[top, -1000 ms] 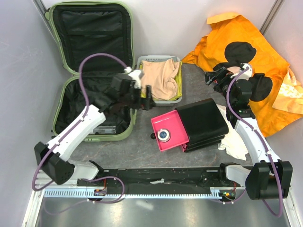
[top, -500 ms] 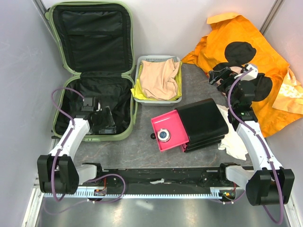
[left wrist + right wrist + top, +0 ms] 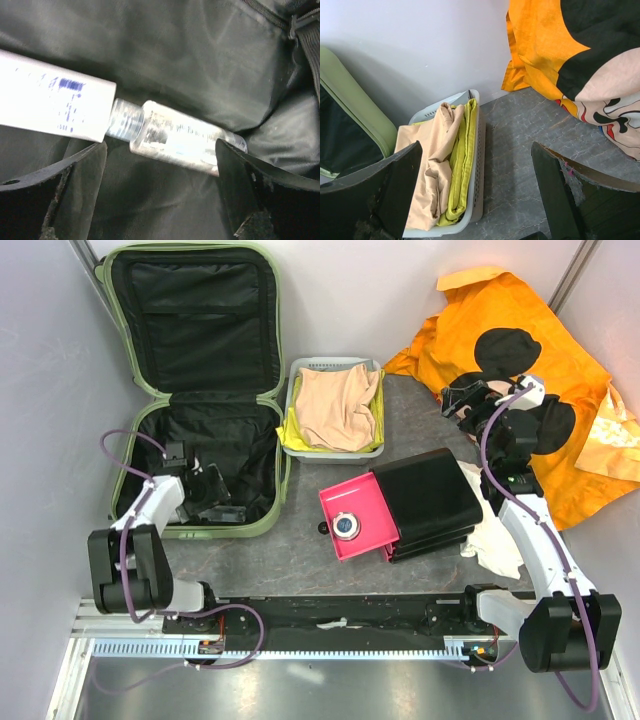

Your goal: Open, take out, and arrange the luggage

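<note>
The luggage (image 3: 195, 330) is laid open at the left rear of the counter (image 3: 300, 550). The left pincer (image 3: 160, 145) is held wide inside its lower half, over a clear bottle (image 3: 185, 137) and white tube (image 3: 50, 102). The right pincer (image 3: 475, 150) is spread wide, empty

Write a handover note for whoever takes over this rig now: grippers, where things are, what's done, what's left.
Left gripper: open, low inside the suitcase, jaws either side of a clear bottle; nothing gripped.
Right gripper: open, empty, above the table.
Done: suitcase open; folded clothes in the basket.
Left: bottle and white tube lie in the suitcase; take them out and arrange them.
</note>
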### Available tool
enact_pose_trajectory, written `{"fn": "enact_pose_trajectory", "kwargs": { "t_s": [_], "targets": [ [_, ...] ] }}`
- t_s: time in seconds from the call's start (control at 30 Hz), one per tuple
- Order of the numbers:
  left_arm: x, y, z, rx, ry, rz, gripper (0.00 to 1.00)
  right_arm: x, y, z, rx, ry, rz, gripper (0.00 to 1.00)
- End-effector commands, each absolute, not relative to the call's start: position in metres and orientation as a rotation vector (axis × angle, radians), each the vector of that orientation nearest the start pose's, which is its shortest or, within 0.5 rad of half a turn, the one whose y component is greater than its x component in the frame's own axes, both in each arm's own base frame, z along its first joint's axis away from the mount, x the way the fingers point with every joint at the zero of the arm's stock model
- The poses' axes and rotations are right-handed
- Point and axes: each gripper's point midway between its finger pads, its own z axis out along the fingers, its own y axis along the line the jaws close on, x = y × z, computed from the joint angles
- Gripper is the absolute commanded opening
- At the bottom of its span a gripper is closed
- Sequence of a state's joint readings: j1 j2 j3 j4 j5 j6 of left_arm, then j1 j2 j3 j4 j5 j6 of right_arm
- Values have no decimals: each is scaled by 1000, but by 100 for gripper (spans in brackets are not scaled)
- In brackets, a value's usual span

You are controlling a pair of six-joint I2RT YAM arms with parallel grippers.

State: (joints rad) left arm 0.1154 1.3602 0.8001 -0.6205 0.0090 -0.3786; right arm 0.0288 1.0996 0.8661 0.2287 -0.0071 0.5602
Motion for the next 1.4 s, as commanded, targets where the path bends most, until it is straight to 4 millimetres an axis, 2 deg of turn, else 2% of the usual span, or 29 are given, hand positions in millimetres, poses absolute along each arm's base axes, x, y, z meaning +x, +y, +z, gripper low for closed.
{"fn": "enact_pose_trajectory", "kwargs": {
  "t_s": [0.0, 0.1, 0.13, 0.17, 0.23, 0.33, 0.37, 0.4, 0.5, 0.6, 0.73, 0.9, 1.07, 1.23, 1.37],
  "targets": [
    [292, 20, 52, -544, 2651, -65, 92, 396, 38, 334, 393, 1474, 502, 98],
    [290, 5, 35, -514, 2731, -175, 84, 393, 37, 337, 394, 1469, 498, 98],
    [290, 2, 34, -509, 2742, -201, 68, 391, 36, 337, 396, 1465, 496, 98],
    [289, -4, 30, -495, 2762, -248, 60, 390, 35, 338, 397, 1461, 494, 98],
    [289, -7, 35, -484, 2756, -274, 42, 388, 35, 340, 396, 1455, 493, 98],
    [293, -10, 63, -467, 2665, -304, 31, 386, 35, 343, 390, 1454, 487, 98],
    [294, -11, 73, -461, 2634, -308, 31, 386, 34, 342, 388, 1457, 481, 98],
    [300, -9, 96, -455, 2556, -303, 30, 385, 33, 344, 389, 1452, 480, 98],
    [305, -10, 140, -434, 2451, -313, 27, 386, 34, 344, 396, 1445, 493, 98],
    [305, -10, 164, -403, 2429, -316, 27, 387, 39, 343, 396, 1441, 527, 98],
    [302, -12, 177, -386, 2417, -321, 27, 388, 42, 342, 397, 1443, 547, 98],
    [300, -19, 182, -366, 2402, -366, 26, 387, 41, 342, 398, 1441, 546, 98],
    [298, -18, 181, -356, 2404, -361, 19, 388, 41, 341, 401, 1442, 548, 98],
    [298, -18, 191, -327, 2363, -355, 11, 389, 42, 339, 407, 1444, 557, 98],
    [299, -32, 205, -279, 2316, -454, 6, 389, 43, 340, 408, 1440, 567, 98]
  ]
}}
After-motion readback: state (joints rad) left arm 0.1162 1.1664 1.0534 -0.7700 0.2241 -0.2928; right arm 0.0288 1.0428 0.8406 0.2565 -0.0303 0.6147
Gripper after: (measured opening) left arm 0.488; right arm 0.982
